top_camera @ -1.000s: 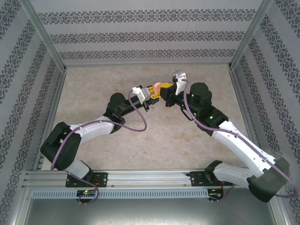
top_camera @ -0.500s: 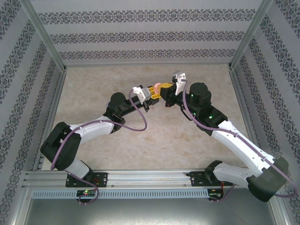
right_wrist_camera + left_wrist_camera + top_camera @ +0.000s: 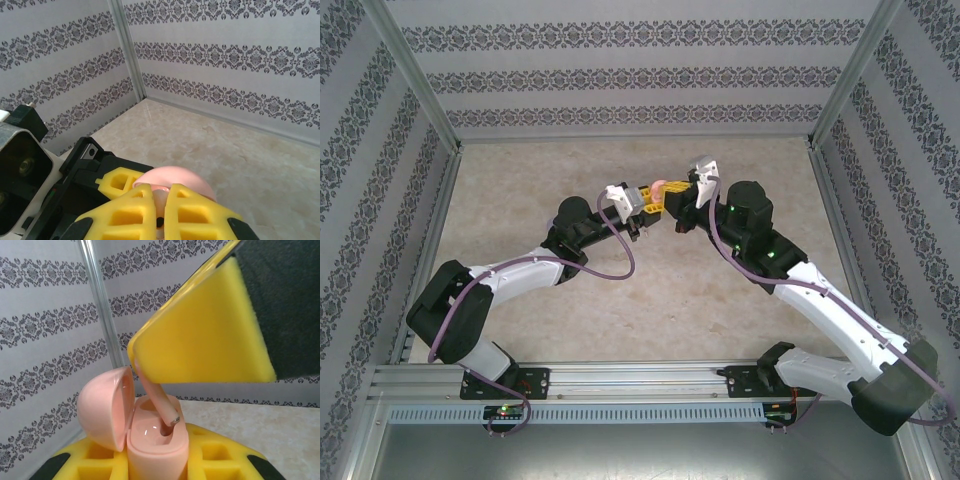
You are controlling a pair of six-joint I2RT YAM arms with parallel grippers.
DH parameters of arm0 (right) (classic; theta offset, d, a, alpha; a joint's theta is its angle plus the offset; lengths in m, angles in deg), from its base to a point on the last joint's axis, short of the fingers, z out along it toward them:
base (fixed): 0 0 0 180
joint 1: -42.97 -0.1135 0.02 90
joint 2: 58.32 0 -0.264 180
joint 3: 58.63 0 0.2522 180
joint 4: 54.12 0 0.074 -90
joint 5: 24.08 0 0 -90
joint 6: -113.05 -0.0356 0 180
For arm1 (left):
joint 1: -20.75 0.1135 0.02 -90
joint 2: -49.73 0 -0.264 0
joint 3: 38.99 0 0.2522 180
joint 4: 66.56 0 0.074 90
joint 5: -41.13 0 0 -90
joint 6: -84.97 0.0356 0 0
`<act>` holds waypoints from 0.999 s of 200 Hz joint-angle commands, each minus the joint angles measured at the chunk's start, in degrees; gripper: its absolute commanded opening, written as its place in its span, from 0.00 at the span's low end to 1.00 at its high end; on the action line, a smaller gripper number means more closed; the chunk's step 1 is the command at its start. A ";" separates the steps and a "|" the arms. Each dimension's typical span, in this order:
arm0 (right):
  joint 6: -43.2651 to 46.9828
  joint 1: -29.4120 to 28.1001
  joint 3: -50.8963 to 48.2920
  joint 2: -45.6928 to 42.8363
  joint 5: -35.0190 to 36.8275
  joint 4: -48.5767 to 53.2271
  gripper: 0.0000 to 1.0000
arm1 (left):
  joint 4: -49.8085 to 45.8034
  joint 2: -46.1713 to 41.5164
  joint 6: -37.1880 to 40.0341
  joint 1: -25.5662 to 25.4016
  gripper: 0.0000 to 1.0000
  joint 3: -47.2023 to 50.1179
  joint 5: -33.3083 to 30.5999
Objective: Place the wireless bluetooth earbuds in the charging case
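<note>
Centre of the top view: left gripper (image 3: 646, 203) clamps the pink case (image 3: 155, 440), lid open; right gripper (image 3: 160, 200) pinches a pink earbud (image 3: 159, 402), stem tip at the socket.

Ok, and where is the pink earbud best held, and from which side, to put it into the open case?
By its top end, from above, as the right gripper does. The pink earbud slants stem-down toward the pink case, whose lid stands open at one side; a top grip probably leaves the stem free to enter.
</note>
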 commanded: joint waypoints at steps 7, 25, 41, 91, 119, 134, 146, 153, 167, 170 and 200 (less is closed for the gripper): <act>3.05 -0.05 -1.50 -0.06 2.11 4.06 0.05 | 4.69 -2.49 -1.74 -0.46 0.00 -3.25 -0.15; 3.84 -0.79 -1.74 0.17 2.65 4.13 0.05 | 4.87 -2.56 -2.07 -0.42 0.00 -3.28 -0.15; 4.64 -1.29 -2.10 0.06 3.58 4.12 0.05 | 5.00 -2.55 -2.30 -0.42 0.00 -3.37 -0.24; 6.14 -2.01 -4.65 -1.21 6.24 3.53 0.05 | 4.89 -2.87 -3.09 -0.43 0.00 -3.79 -0.83; 7.09 -3.08 -5.36 -1.47 6.38 3.75 0.04 | 4.70 -2.81 -3.73 -0.42 0.00 -4.12 -2.56; 7.80 -3.85 -5.54 -1.38 7.33 4.14 0.04 | 4.91 -2.74 -4.00 -0.48 0.00 -4.14 -3.04; 8.07 -4.32 -5.93 -1.45 8.10 4.19 0.04 | 4.96 -2.74 -4.27 -0.42 0.00 -4.23 -3.34; 8.17 -4.53 -6.25 -1.59 8.51 4.18 0.04 | 5.13 -2.85 -4.46 -0.45 0.00 -4.23 -3.56; 8.14 -4.74 -6.89 -1.87 9.30 3.84 0.04 | 5.16 -2.87 -4.81 -0.42 0.00 -4.27 -4.12; 8.16 -4.86 -7.01 -1.99 9.35 3.86 0.04 | 5.22 -2.88 -4.87 -0.43 0.00 -4.24 -4.23; 7.80 -5.00 -7.78 -2.18 9.96 3.83 0.03 | 6.14 -2.91 -5.92 -0.42 0.00 -4.14 -6.46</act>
